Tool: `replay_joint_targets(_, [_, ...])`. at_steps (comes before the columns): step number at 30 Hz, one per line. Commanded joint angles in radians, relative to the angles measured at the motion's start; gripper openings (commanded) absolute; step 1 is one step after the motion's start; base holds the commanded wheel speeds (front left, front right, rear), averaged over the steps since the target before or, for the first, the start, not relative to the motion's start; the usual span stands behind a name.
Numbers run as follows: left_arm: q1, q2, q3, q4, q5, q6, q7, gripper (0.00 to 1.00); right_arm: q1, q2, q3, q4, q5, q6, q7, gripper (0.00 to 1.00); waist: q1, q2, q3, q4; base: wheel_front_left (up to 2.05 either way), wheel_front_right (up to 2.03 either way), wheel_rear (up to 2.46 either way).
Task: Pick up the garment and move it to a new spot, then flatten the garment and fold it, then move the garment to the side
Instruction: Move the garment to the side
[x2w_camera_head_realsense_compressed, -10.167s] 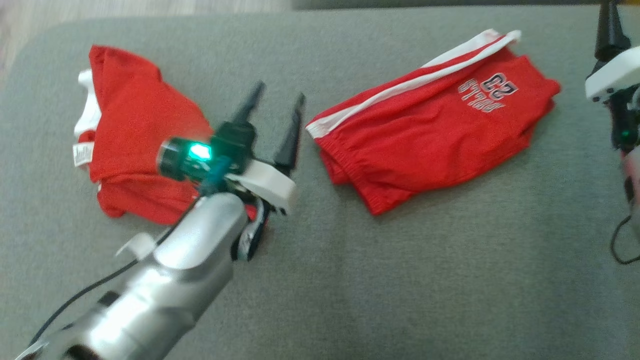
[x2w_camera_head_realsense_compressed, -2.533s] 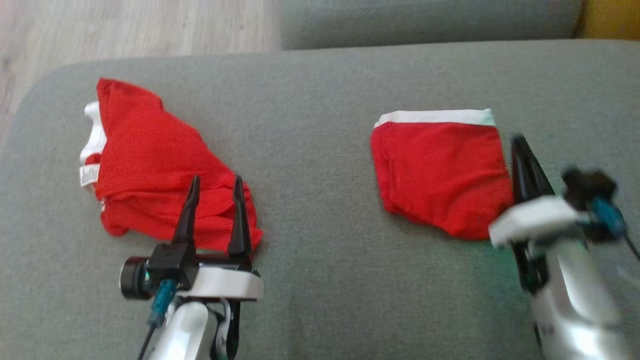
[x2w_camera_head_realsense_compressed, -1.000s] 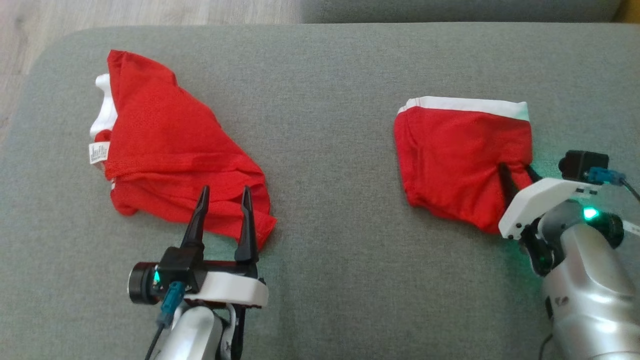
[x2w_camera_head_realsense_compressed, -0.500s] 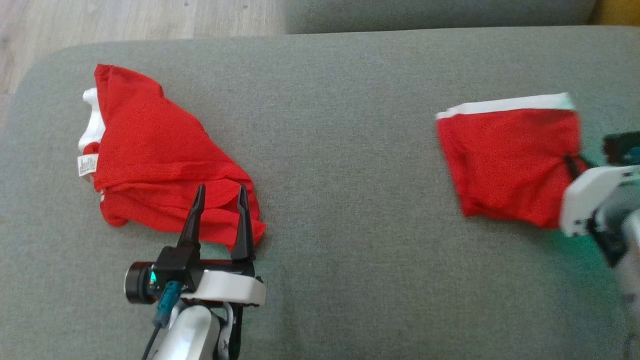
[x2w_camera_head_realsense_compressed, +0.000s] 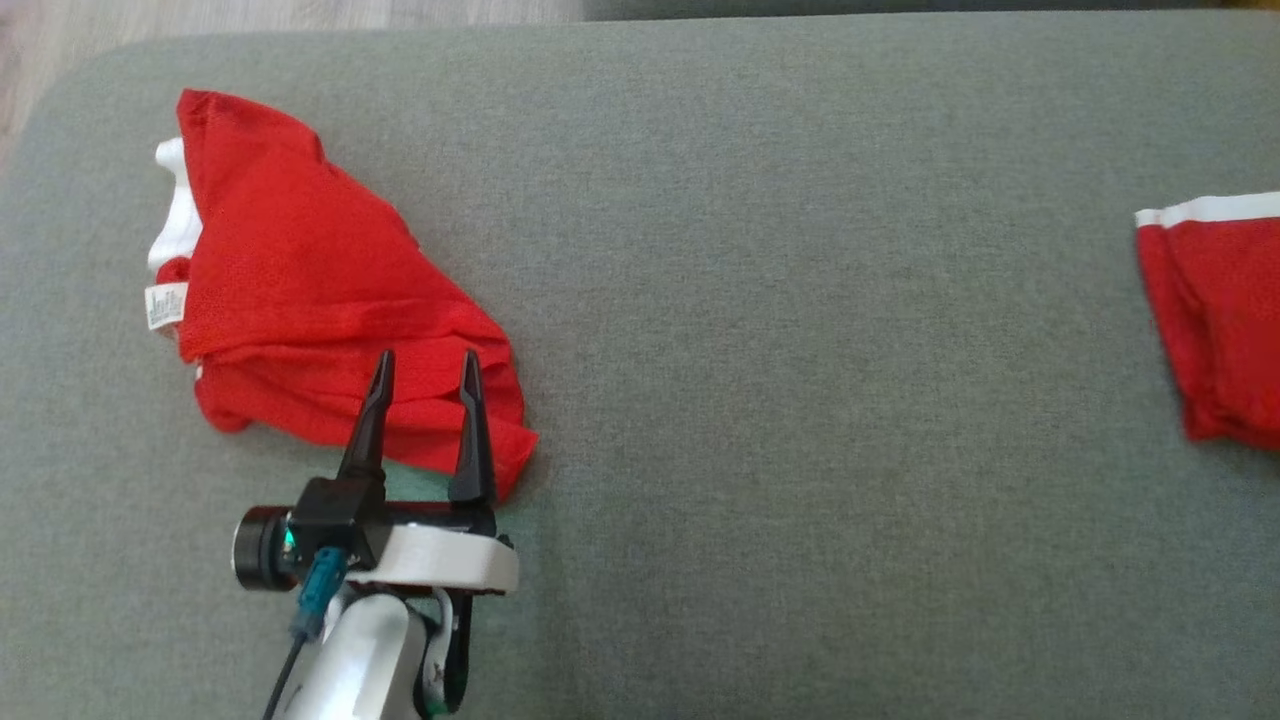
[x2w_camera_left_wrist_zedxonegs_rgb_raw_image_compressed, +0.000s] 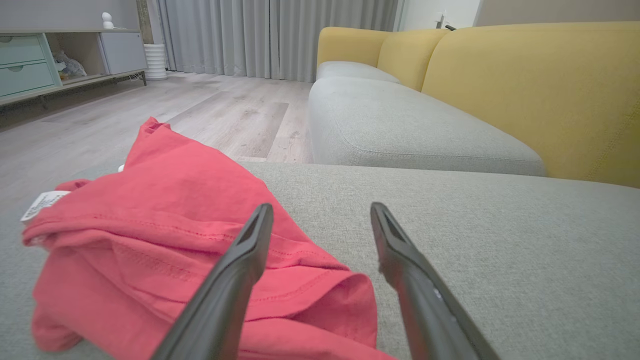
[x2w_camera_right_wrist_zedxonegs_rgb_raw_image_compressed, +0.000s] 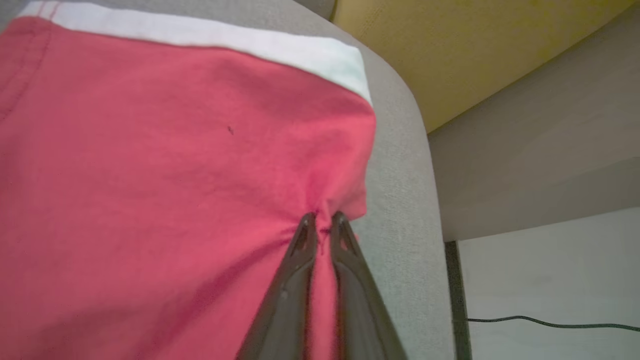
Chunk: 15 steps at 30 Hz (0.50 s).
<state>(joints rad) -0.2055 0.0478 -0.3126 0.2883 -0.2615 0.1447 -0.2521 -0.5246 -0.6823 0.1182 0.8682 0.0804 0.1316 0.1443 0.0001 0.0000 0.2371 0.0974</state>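
The folded red shorts (x2w_camera_head_realsense_compressed: 1220, 320) with a white stripe (x2w_camera_head_realsense_compressed: 1215, 208) lie at the far right edge of the grey cushion, cut off by the head view's border. In the right wrist view my right gripper (x2w_camera_right_wrist_zedxonegs_rgb_raw_image_compressed: 324, 216) is shut on a pinch of the red shorts (x2w_camera_right_wrist_zedxonegs_rgb_raw_image_compressed: 165, 165) near their right edge, close to the cushion's rounded corner. My left gripper (x2w_camera_head_realsense_compressed: 425, 360) stands open low over the near corner of a crumpled red shirt (x2w_camera_head_realsense_compressed: 320, 290), touching nothing; its fingers (x2w_camera_left_wrist_zedxonegs_rgb_raw_image_compressed: 252, 240) frame that corner of the red shirt (x2w_camera_left_wrist_zedxonegs_rgb_raw_image_compressed: 165, 235) in the left wrist view.
The grey sofa cushion (x2w_camera_head_realsense_compressed: 800, 400) spreads wide between the two garments. Wooden floor (x2w_camera_left_wrist_zedxonegs_rgb_raw_image_compressed: 150, 110) lies beyond its far edge, with a second grey seat (x2w_camera_left_wrist_zedxonegs_rgb_raw_image_compressed: 400, 125) and yellow backrest (x2w_camera_left_wrist_zedxonegs_rgb_raw_image_compressed: 540, 80) behind. Off the cushion's right side a dark cable (x2w_camera_right_wrist_zedxonegs_rgb_raw_image_compressed: 550, 322) crosses the pale floor.
The right gripper has dragged the folded shorts further right, to the cushion's edge, and has left the head view. The left gripper has stayed open by the red shirt.
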Motion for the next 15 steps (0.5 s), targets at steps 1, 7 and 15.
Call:
replay_joint_targets(1, [-0.036,0.002,0.040,-0.030,0.008,-0.005,-0.010,1.00,-0.015,-0.060,-0.005,-0.003,-0.027,-0.001,-0.023,0.00,-0.0001,0.0000,0.005,0.005,0.00,0.00,0.00])
replay_joint_targets(7, [-0.044,0.002,0.042,-0.030,0.011,-0.010,-0.010,1.00,-0.043,-0.049,-0.084,0.064,-0.094,-0.001,-0.068,0.00,-0.0001,0.0000,0.011,0.015,0.00,0.00,0.00])
replay_joint_targets(15, [-0.029,0.002,0.047,-0.022,0.018,-0.010,-0.010,1.00,-0.075,0.042,-0.208,0.071,-0.190,-0.001,-0.145,1.00,-0.0001,0.0000,-0.021,-0.004,0.00,0.00,0.00])
